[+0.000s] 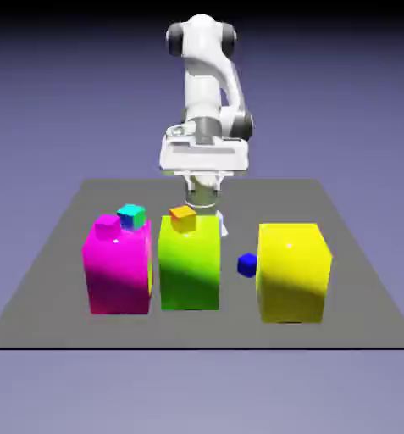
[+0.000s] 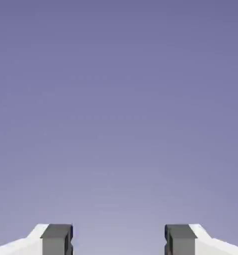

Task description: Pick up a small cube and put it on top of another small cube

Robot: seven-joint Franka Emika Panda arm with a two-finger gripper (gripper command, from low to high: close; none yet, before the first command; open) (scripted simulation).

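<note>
three big blocks stand in a row on the grey table [image 1: 61,280], and the dark-blue small cube [image 1: 247,265] sits low in the gap between the green block [image 1: 189,263] and the yellow block [image 1: 294,271], nearer the yellow one. the gripper [image 2: 119,239] is high above and behind the green block in the exterior view, in plain sight, so the cube lies toward the camera and toward the exterior view's right of the hand. that offset is what the coming reach seems to turn on. the hand view shows only plain backdrop, no cube, with the two grey fingertips [image 2: 57,238] well apart and nothing between them: jaws spread, holding nothing. the cube looks tiny, solid, sharp-edged, with no long axis to favour, one corner turned toward the camera. an orange small cube [image 1: 183,219] rests on the green block; a cyan small cube [image 1: 132,216] rests on the magenta block [image 1: 118,267].
</note>
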